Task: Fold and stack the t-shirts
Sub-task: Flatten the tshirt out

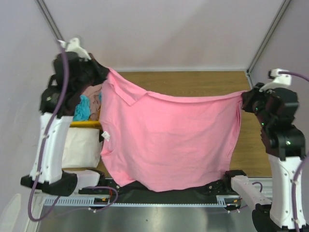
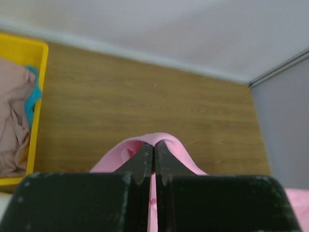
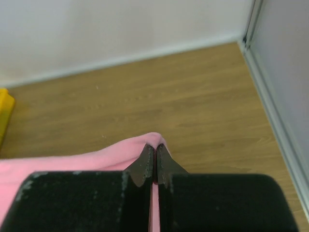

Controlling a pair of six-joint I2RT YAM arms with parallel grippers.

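Two pink tee [image 1: 169, 140] corners clamped: L fingers [image 2: 142, 163], R fingers [image 3: 145, 165].

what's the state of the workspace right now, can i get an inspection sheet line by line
surface: wooden table, its far part bare
job's things: pink shirt held up and stretched between both arms; turquoise shirt and brown-pink shirt bunched in the tray; cream cloth, likely a shirt, on the near side of the tray
clutter: yellow tray at the left
grippers: left gripper shut on one top corner of the pink shirt; right gripper shut on the other
cables: purple cables run along both arms, clear of the cloth
surroundings: pale walls, metal frame posts in the far corners
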